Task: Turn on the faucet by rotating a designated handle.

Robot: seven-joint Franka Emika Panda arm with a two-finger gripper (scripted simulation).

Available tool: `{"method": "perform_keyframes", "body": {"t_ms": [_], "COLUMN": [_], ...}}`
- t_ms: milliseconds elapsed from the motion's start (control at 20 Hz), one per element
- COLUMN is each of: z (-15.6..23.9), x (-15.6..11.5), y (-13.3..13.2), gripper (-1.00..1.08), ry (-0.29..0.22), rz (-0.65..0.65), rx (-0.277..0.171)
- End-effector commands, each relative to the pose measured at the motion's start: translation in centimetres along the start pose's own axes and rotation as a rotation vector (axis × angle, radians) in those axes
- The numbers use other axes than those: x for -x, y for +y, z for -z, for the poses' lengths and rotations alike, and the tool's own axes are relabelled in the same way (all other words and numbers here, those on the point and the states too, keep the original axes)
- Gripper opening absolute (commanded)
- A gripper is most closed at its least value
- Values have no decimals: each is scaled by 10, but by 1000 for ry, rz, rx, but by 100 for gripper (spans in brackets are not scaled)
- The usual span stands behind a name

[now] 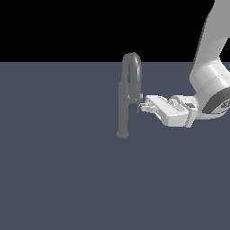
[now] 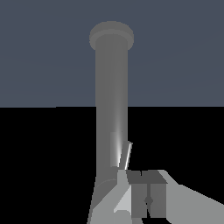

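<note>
The faucet [image 1: 123,105] is standing upright on the grey floor [image 1: 58,170], and the gripper [image 1: 142,106] is reaching in level from the exterior view's right, its fingertips meeting the handle [image 1: 137,97] at mid-column, though whether it is clenching cannot be told.

Flat slate-blue floor [image 1: 54,179], black backdrop [image 1: 58,27].

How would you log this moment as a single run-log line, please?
phase: at handle | gripper beside handle on faucet | jaws: state unclear | contact: unclear
</note>
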State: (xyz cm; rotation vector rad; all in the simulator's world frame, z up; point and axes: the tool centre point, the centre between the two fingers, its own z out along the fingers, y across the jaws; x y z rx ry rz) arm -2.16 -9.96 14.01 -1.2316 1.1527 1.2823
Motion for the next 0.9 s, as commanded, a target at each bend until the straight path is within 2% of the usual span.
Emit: {"method": "perform_keyframes", "body": {"t_ms": [0,850], "z": [-8,-12], "x": [18,-17], "y": [1,-50], "gripper": [-100,-100], "ry": [-26,36], "rz": [15,-2], "rx": [33,-27]}}
